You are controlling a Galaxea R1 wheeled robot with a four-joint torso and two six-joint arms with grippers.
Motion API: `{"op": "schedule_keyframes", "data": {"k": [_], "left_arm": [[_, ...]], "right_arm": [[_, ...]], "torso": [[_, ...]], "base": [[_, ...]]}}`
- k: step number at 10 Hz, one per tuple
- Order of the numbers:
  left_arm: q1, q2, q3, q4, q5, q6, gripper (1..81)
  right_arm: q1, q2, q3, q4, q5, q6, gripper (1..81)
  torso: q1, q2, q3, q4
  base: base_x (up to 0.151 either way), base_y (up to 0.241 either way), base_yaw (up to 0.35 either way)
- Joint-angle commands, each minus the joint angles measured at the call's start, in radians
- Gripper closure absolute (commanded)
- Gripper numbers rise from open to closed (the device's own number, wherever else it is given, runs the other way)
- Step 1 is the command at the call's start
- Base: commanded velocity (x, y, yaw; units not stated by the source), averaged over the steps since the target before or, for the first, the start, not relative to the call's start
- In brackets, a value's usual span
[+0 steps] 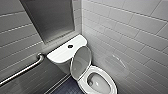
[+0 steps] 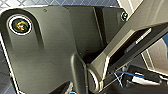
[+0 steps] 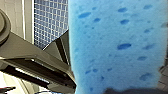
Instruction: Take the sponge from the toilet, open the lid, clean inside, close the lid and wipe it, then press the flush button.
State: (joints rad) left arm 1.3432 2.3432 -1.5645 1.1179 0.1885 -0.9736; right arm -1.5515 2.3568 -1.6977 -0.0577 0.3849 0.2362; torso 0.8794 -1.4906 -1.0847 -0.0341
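Note:
The white toilet [image 1: 100,82] stands in the corner with its oval bowl uncovered. Its lid [image 1: 81,62] is raised and leans back against the boxy tank [image 1: 62,53]. On the flat tank cover lies the round flush button [image 1: 70,46]. The bright blue sponge [image 3: 117,45], dotted with darker pores, looms very close in the right wrist view, and my right gripper is shut on it. My left gripper is open, and I see nothing held in the left wrist view.
A steel grab bar [image 1: 22,71] runs along the tiled wall left of the tank. A recessed grey panel [image 1: 50,17] sits above the tank. White tiled wall [image 1: 130,37] closes in on the right. Dark blue tiled floor [image 1: 66,88] lies beside the bowl.

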Motion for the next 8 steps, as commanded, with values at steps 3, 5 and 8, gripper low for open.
{"op": "schedule_keyframes", "data": {"k": [3,5,8], "left_arm": [[0.015,0.09,-0.072,-0.165,0.192,0.157,1.0],[0.009,0.091,-0.107,-0.504,0.159,0.553,1.0],[0.012,0.125,-0.228,-0.961,0.033,0.937,1.0]], "right_arm": [[-0.011,-0.038,0.009,-0.028,-0.061,-0.001,81.1],[-0.003,-0.046,0.027,-0.03,-0.063,0.002,81.1],[0.041,-0.119,0.166,-0.037,-0.063,-0.001,81.1]], "torso": [[0.0,0.0,0.0,0.0],[0.0,0.0,0.0,0.0],[0.0,0.0,0.0,0.0]], "base": [[0.0,0.0,0.0],[0.0,0.0,0.0],[0.0,0.0,0.0]]}}
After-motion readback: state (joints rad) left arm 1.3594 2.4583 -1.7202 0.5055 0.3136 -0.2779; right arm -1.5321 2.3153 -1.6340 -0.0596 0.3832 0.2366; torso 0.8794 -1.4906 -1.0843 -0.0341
